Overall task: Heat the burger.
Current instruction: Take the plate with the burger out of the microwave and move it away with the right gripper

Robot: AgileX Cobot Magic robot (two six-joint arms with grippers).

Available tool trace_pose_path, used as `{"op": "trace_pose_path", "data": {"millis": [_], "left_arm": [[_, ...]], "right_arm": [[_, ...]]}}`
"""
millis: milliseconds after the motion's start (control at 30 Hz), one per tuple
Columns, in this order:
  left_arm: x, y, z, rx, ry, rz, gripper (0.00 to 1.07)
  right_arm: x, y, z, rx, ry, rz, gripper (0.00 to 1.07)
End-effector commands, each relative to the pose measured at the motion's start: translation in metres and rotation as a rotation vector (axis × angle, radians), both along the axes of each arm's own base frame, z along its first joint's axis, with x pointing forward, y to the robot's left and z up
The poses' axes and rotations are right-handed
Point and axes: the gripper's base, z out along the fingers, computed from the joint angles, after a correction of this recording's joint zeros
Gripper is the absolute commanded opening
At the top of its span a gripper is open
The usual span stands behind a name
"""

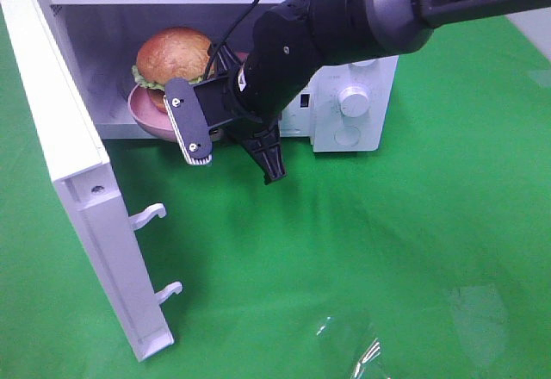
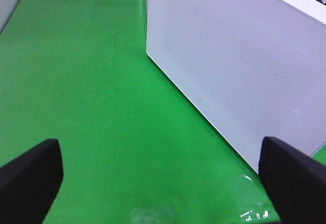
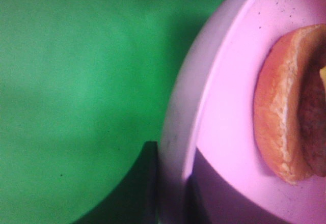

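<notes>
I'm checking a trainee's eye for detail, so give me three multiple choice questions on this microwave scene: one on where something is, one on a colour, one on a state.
1. Where is the burger?
A. On the green cloth
B. On the plate at the microwave's mouth
C. On top of the microwave

2. What colour is the plate?
A. Pink
B. Blue
C. White

3. How does the microwave door stand?
A. Shut
B. Swung open
C. Taken off

Answers:
1 B, the burger sits on the plate at the open microwave cavity, with the right gripper clamped on the plate's rim.
2 A, the rim shows pink in the high view and the right wrist view.
3 B, the door hangs wide with its latch hooks showing.
</notes>
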Motion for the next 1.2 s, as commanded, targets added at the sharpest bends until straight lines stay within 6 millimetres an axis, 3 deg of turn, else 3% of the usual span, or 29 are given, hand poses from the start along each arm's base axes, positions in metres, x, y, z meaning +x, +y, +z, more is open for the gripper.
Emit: {"op": "trace_pose_path", "data": {"millis": [33,800,1200], "left_arm": [[-0.002,-0.001,0.0,-0.006,-0.021,0.0,0.97],[-0.002,-0.001,0.0,-0.006,-0.021,0.0,0.97],[-0.002,-0.001,0.0,-0.006,-0.021,0.0,0.97]], "right_arm": [[-0.006,-0.003,0.021,0.055,-0.075,0.036,0.0],[-0.053,-0.039,0.035,0.096,-0.091,0.106,0.0],[-0.085,-0.067,0.048,0.07,-0.106,0.126,0.0]]}}
